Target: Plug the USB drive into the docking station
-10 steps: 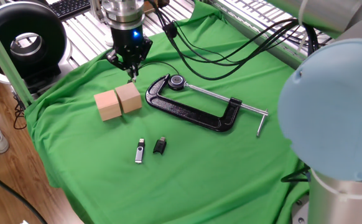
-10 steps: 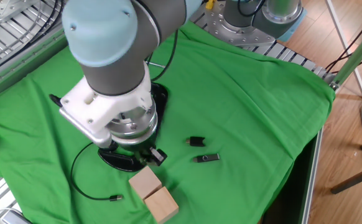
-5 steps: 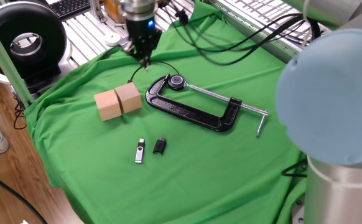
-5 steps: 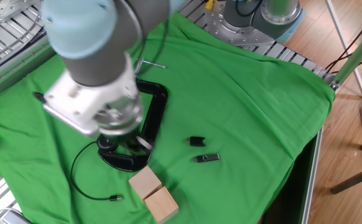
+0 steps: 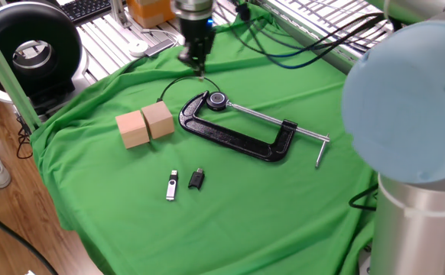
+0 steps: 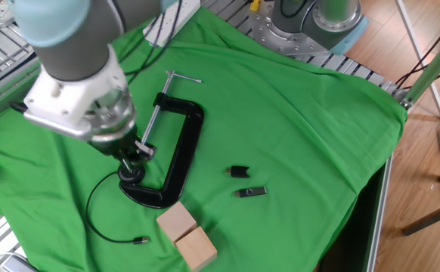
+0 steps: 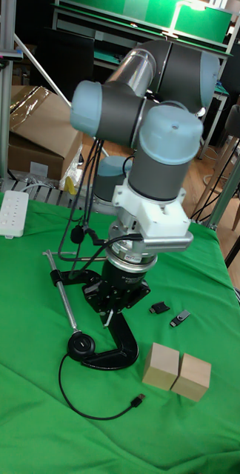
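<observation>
**A:** Where is the USB drive (image 5: 172, 185) right now?

**B:** Lying flat on the green cloth (image 5: 230, 198) over the bench, untouched, well in front of the tool (image 5: 200, 70) towards the near edge in one fixed view. Just beside it sits a small black piece (image 5: 196, 179), perhaps an adapter or cap; I can't tell which.

**A:** And what has changed?

**B:** The tool has travelled. A second ago it hung just behind the two wooden blocks (image 5: 146, 124); now it is further back, past the screw end of the black C-clamp (image 5: 238, 132), above the loop of thin black cable (image 5: 178, 82). The drive, blocks and clamp have not shifted.

**A:** So what does that mean for the plugging?

**B:** My reading: nothing is picked up yet, and the arm is heading away from the drive, so the task is barely begun. I also see no docking station for certain in any view.

**A:** Is the tool carrying anything?

**B:** Its fingertips look close together, but whether they pinch something I cannot tell; they are too small and partly hidden.

**A:** Any writing or brands?

**B:** None legible. A white power strip (image 7: 9, 213) lies at the far side, unlabelled as far as I can see.
</observation>
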`<state>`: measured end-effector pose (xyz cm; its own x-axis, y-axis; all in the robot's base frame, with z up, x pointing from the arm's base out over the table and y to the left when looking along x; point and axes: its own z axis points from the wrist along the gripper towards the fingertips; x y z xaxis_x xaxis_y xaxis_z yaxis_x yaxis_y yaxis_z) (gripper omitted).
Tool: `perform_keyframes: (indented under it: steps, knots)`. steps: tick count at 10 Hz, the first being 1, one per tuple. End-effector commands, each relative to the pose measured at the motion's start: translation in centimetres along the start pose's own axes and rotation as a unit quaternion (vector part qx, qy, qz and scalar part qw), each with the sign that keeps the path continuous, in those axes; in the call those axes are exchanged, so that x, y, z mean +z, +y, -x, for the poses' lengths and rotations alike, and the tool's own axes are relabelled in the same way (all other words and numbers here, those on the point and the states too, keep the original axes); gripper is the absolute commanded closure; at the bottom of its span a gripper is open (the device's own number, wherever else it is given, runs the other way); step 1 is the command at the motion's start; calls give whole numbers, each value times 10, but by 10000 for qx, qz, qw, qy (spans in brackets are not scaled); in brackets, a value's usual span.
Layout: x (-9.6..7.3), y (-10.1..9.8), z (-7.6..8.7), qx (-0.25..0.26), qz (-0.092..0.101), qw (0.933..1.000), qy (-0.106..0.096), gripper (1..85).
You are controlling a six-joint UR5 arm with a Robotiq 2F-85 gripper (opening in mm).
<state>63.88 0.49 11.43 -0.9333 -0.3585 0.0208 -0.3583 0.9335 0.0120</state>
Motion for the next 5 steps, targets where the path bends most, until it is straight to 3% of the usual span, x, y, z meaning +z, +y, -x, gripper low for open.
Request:
perform_keyframes:
  steps: [1,2,3,4,5]
  knots:
    - [7,-23,-13,131,-161,9998,57,840]
    - [7,-21,-11,336,-121,9994,5,840]
    - [7,-22,-7,196,-135,9997,-77,840]
    - [7,-17,1,-281,-50,9994,-211,840]
    - [16,-26,-1,-756,-24,9967,-289,840]
